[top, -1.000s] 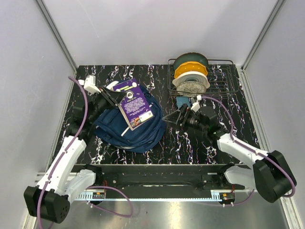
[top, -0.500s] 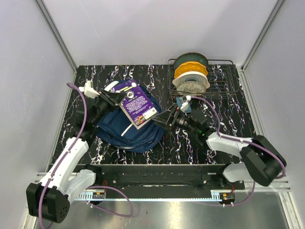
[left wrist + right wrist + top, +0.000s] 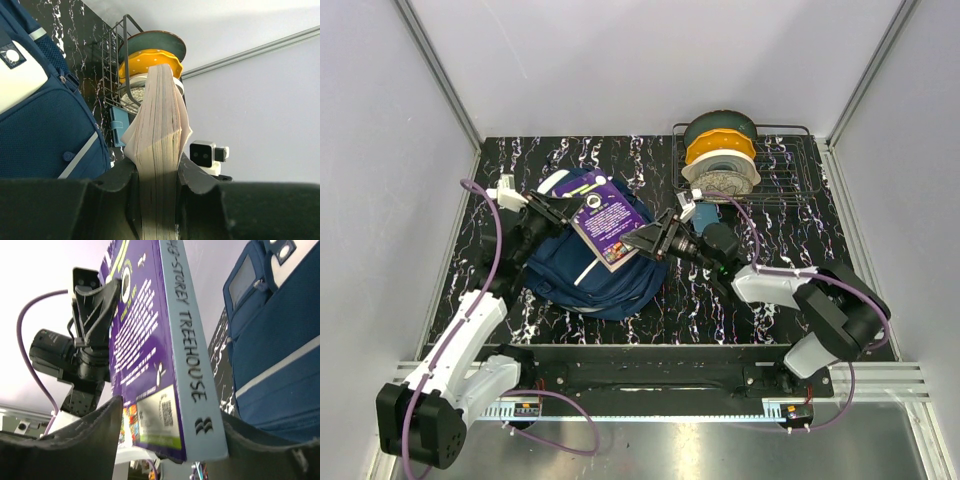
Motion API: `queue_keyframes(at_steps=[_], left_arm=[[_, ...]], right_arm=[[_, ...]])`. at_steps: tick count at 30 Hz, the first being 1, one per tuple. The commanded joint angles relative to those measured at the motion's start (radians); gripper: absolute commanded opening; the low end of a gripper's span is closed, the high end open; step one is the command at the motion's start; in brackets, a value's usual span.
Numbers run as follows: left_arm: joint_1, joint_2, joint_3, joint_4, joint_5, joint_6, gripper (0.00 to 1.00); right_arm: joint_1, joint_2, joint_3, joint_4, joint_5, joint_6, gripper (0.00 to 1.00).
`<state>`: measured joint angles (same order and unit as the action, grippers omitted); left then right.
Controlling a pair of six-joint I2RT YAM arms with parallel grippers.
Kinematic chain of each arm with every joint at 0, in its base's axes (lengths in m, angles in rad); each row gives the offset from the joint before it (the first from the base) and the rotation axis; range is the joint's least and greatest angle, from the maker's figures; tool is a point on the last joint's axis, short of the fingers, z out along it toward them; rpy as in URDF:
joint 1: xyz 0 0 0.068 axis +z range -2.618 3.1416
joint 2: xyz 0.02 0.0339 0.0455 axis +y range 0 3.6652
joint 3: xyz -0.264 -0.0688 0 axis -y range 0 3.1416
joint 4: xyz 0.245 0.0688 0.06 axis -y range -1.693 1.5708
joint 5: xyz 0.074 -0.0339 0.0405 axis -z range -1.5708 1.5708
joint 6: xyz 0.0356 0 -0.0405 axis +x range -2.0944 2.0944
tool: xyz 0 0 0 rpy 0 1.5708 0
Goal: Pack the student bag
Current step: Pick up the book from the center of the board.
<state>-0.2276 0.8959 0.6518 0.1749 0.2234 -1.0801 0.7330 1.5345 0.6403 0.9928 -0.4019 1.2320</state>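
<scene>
1 book (image 3: 605, 222) | 1 student bag (image 3: 610, 288) | left claw (image 3: 561, 207) clamped on book | right claw (image 3: 642, 240) straddles book, grip unclear

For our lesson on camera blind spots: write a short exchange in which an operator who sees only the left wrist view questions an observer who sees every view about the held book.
Operator: I see only page edges of the book in the left gripper. What colour is its cover?
Observer: Purple, with a pale blue spine.
Operator: Where is the right gripper?
Observer: Its open jaws straddle the book's barcode end.
</scene>
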Motion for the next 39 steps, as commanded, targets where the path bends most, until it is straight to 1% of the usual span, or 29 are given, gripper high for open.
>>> queue_keyframes(at_steps=[1,4,9,11,14,16,21,22,24,26,27,28,30,31,34,35,36,38,39], left_arm=[[0.002,-0.026,0.003,0.123,-0.013,-0.047,0.00],[0.002,-0.026,-0.006,0.135,-0.022,-0.053,0.00],[0.002,-0.032,-0.017,0.155,-0.033,-0.058,0.00],[0.002,-0.048,-0.026,0.156,-0.045,-0.057,0.00],[0.002,-0.055,-0.038,0.173,-0.052,-0.058,0.00],[0.002,-0.043,-0.027,0.172,-0.042,-0.053,0.00],[0.004,-0.028,-0.012,0.163,-0.039,-0.038,0.00],[0.004,-0.032,-0.014,0.161,-0.036,-0.038,0.00],[0.002,-0.034,-0.018,0.164,-0.035,-0.034,0.00],[0.002,-0.035,-0.023,0.163,-0.030,-0.030,0.00],[0.002,-0.035,-0.023,0.161,-0.022,-0.029,0.00],[0.002,-0.034,-0.024,0.161,-0.021,-0.029,0.00],[0.004,-0.034,-0.026,0.160,-0.010,-0.024,0.07],[0.004,-0.034,-0.026,0.160,-0.006,-0.023,0.07],[0.004,-0.038,-0.024,0.150,0.007,-0.009,0.16],[0.002,-0.041,-0.020,0.147,0.011,0.008,0.21],[0.004,-0.041,-0.008,0.135,0.025,0.017,0.32],[0.002,-0.040,0.011,0.109,0.037,0.064,0.46],[0.004,-0.034,0.032,0.089,0.057,0.086,0.61]], right_arm=[[0.009,0.047,0.058,0.112,0.002,0.009,0.60],[0.020,0.068,0.065,0.158,-0.009,0.035,0.57],[0.052,0.061,0.052,0.158,0.029,0.040,0.58],[0.058,0.064,0.059,0.150,0.038,0.046,0.55],[0.066,0.064,0.071,0.139,0.052,0.055,0.44],[0.075,0.064,0.078,0.132,0.075,0.052,0.33],[0.082,0.053,0.071,0.124,0.124,0.063,0.19],[0.082,0.047,0.074,0.107,0.124,0.063,0.12],[0.082,0.039,0.082,0.095,0.123,0.057,0.07],[0.085,0.027,0.084,0.075,0.127,0.047,0.06],[0.085,0.023,0.082,0.070,0.132,0.046,0.02],[0.083,0.015,0.084,0.054,0.135,0.038,0.01],[0.083,0.006,0.091,0.035,0.137,0.027,0.00],[0.083,0.000,0.094,0.018,0.140,0.020,0.00],[0.083,-0.014,0.104,-0.009,0.144,0.008,0.00],[0.083,-0.020,0.108,-0.023,0.143,0.003,0.00],[0.083,-0.025,0.122,-0.043,0.143,-0.003,0.00],[0.083,-0.049,0.136,-0.118,0.143,-0.031,0.00],[0.083,-0.065,0.136,-0.153,0.159,-0.041,0.00]])
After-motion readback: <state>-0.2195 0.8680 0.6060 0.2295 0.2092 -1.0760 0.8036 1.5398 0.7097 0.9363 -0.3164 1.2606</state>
